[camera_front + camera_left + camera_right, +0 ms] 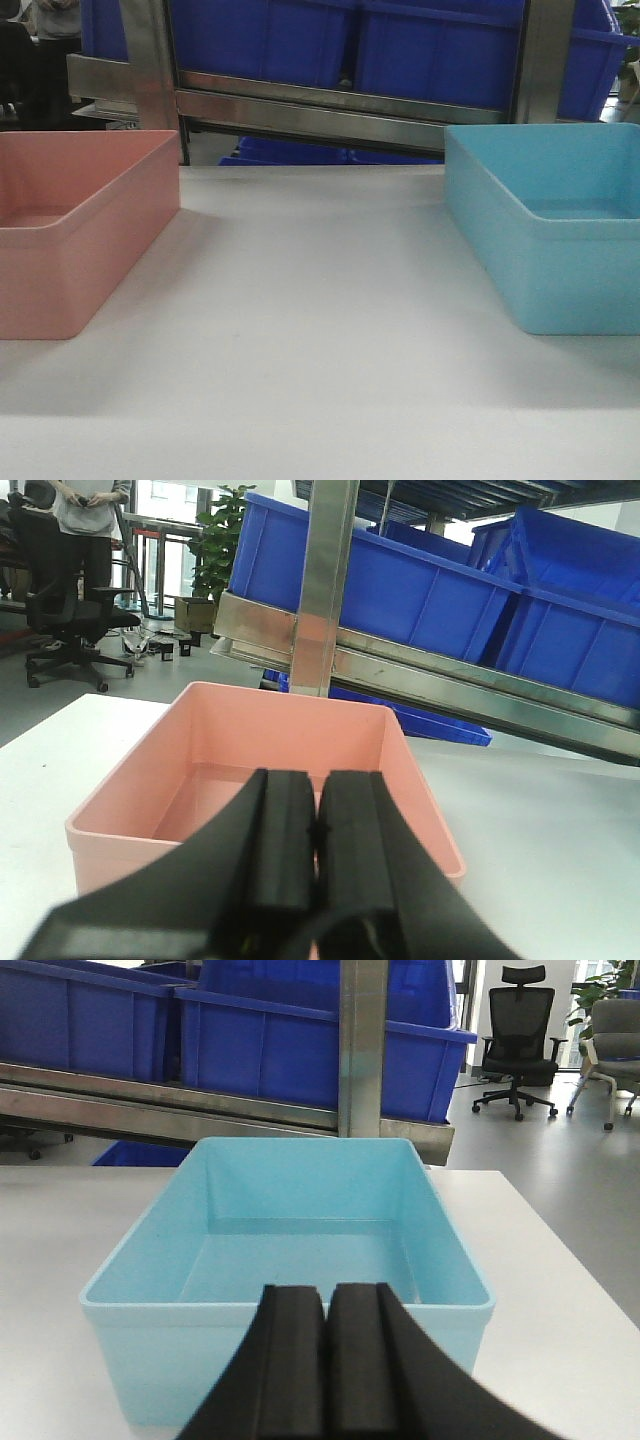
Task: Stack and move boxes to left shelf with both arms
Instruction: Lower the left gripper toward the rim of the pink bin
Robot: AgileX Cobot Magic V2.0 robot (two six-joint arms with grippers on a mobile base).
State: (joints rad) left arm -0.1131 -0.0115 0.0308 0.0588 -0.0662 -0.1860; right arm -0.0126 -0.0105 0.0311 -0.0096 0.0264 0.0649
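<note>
A salmon pink box (70, 235) stands empty at the left of the white table, and a light sky blue box (560, 220) stands empty at the right, well apart. In the left wrist view the pink box (290, 750) lies just ahead of my left gripper (318, 780), whose black fingers are shut with nothing between them. The right wrist view shows the blue box (300, 1225) straight ahead of my right gripper (327, 1295), also shut on nothing. Neither gripper touches a box. Steel bars of a rack (320, 110) run behind the table; no rollers of the left shelf show.
Dark royal-blue bins (350, 40) sit on the rack behind the table, with steel uprights (150, 70) between them. The white tabletop (320, 320) stretches between the two boxes. Office chairs (520, 1030) and a standing person (90, 530) are off in the background.
</note>
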